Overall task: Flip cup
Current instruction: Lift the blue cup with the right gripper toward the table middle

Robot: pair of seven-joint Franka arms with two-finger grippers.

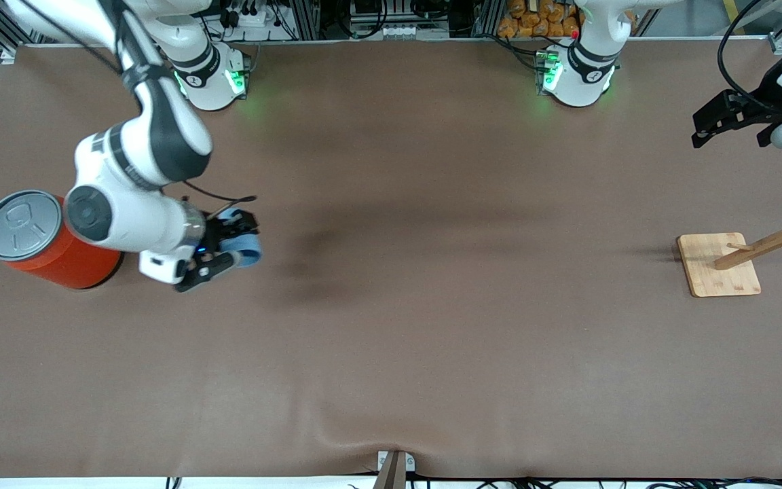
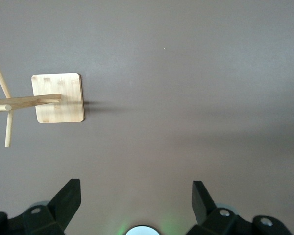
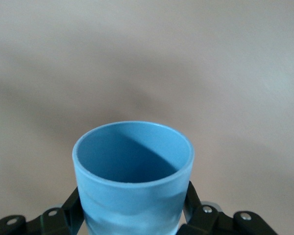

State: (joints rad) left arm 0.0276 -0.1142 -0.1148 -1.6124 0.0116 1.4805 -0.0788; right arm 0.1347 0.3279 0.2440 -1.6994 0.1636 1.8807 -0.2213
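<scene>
Cup (image 1: 240, 246): light blue, clamped between the fingers of the right gripper (image 1: 225, 244) and held above the table (image 1: 391, 326) beside the orange can (image 1: 51, 244), at 3 o'clock from it in the front view; its mouth faces the right wrist camera. Left gripper (image 1: 730, 122): waits with fingers spread and holding nothing, at 12 o'clock from the wooden rack (image 1: 720, 265).

Cup (image 1: 245, 246) was light blue outside, darker blue inside (image 3: 132, 154), plain, no pattern. Right gripper (image 1: 222, 250) black w/ white arm body. Can (image 1: 48, 241) at centre-left edge of frame: orange wall, grey lid. Worktop (image 1: 432, 326) flat brown. Wooden rack (image 1: 747, 255) pale tan. Left gripper (image 1: 720, 123) black, upper right.
</scene>
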